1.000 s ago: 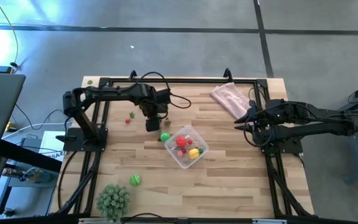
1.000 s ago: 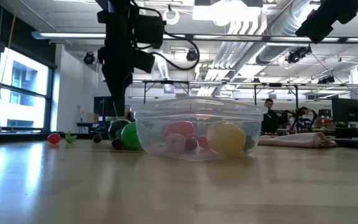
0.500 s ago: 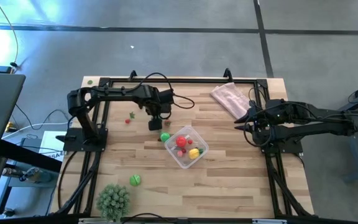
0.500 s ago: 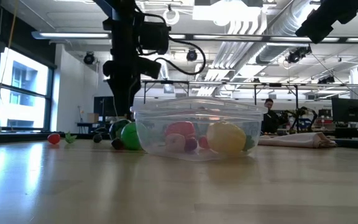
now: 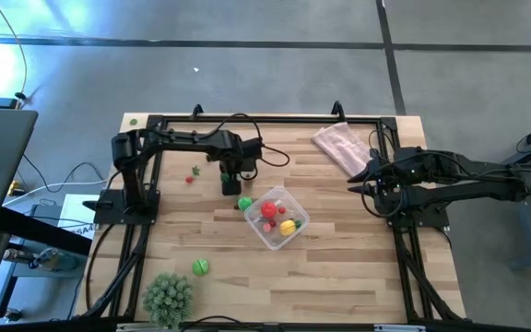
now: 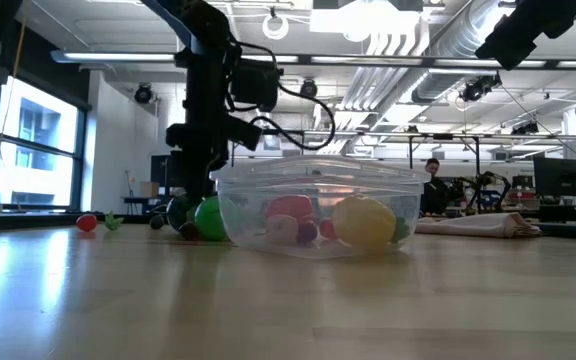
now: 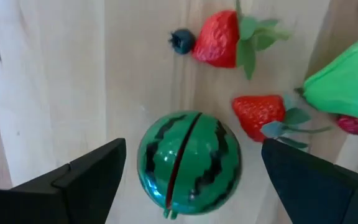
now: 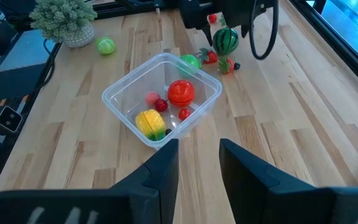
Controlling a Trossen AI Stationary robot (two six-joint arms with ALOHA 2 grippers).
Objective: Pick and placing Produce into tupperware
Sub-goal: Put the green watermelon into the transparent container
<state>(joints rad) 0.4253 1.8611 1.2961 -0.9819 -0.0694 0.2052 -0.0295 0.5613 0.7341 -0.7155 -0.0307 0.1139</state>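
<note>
My left gripper (image 5: 230,185) points down over the dark-striped green watermelon (image 7: 188,160), open, with one finger (image 7: 92,177) on each side of it and a gap at both. The watermelon rests on the table just left of the clear tupperware (image 5: 276,219). Beside it lie two red strawberries (image 7: 219,42), a blueberry (image 7: 180,41) and a green fruit (image 5: 244,203). The tupperware (image 8: 162,106) holds a red tomato (image 8: 181,91), a yellow lemon (image 8: 149,121) and small red pieces. My right gripper (image 5: 358,185) waits open at the table's right side, high above the table.
Another green fruit (image 5: 199,267) lies near the table's near edge, by the spiky ball plant (image 5: 167,297) at the near left corner. A pink cloth (image 5: 339,146) sits at the far right. A small red piece (image 5: 192,175) lies left of my left gripper.
My left gripper has come down toward the watermelon and shifted slightly toward the table's right; its arm has stretched out farther over the table. The produce and the tupperware have stayed where they were.
</note>
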